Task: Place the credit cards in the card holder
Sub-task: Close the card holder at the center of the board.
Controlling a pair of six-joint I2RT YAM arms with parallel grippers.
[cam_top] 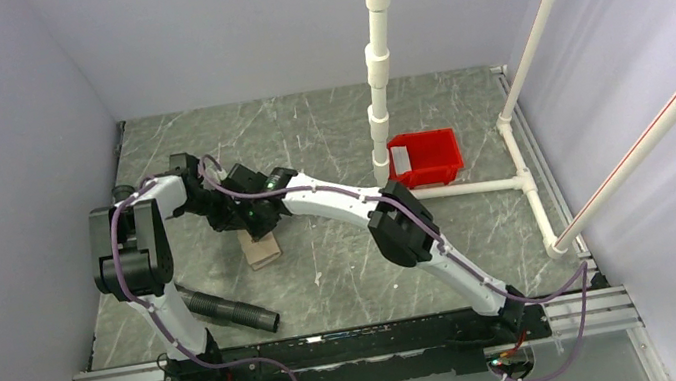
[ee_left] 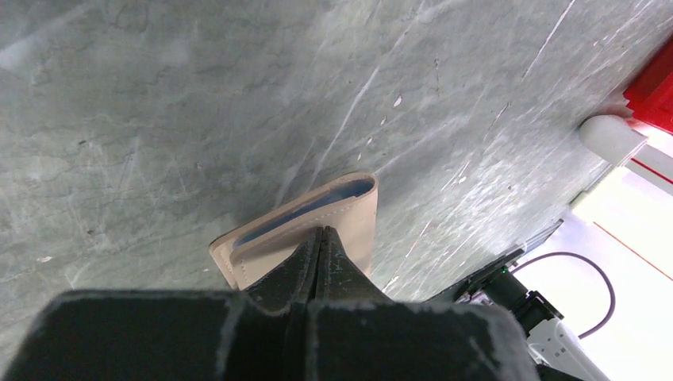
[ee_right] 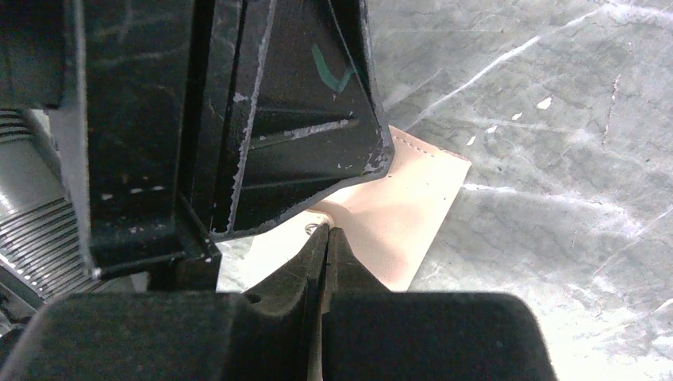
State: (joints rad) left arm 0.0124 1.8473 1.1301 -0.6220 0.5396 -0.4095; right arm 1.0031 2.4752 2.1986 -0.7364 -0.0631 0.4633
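Card holder (cam_top: pixel 262 250) rests on the table (cam_top: pixel 344 260), left gripper (ee_left: pixel 321 238) clamped on its tan flap, right gripper (ee_right: pixel 325 234) pinching its snap tab.

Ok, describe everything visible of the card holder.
The card holder is a small tan, leather-looking wallet with stitched edges and bluish-grey lining showing in its slightly gaping slot. It is left of centre on the grey marbled table, where both arms meet. The left hand is shut on one face; the right hand pinches its edge by a small snap.
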